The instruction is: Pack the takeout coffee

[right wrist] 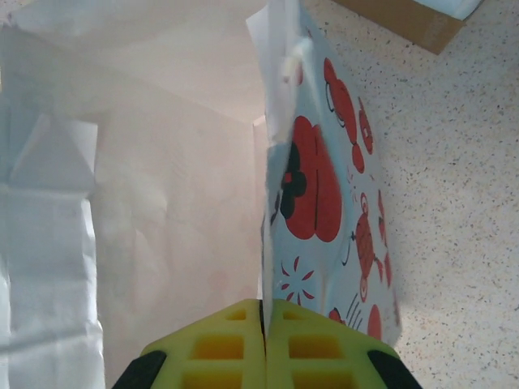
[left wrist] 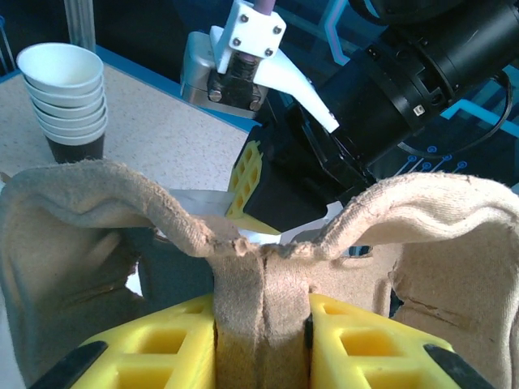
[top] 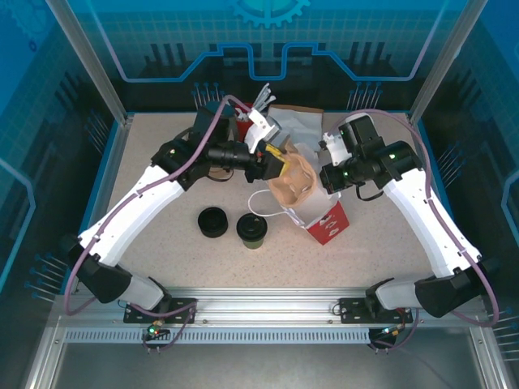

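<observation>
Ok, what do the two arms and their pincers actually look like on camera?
The left arm and right arm have white link shells, black joints and motor housings, and a purple cable looping along each. The left pincer and right pincer have yellow fingers with grid-like hollows and black patches at the outer corners.

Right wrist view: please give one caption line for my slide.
Right gripper shut on a wall of the red-and-white paper bag, speckled table at right.
</observation>
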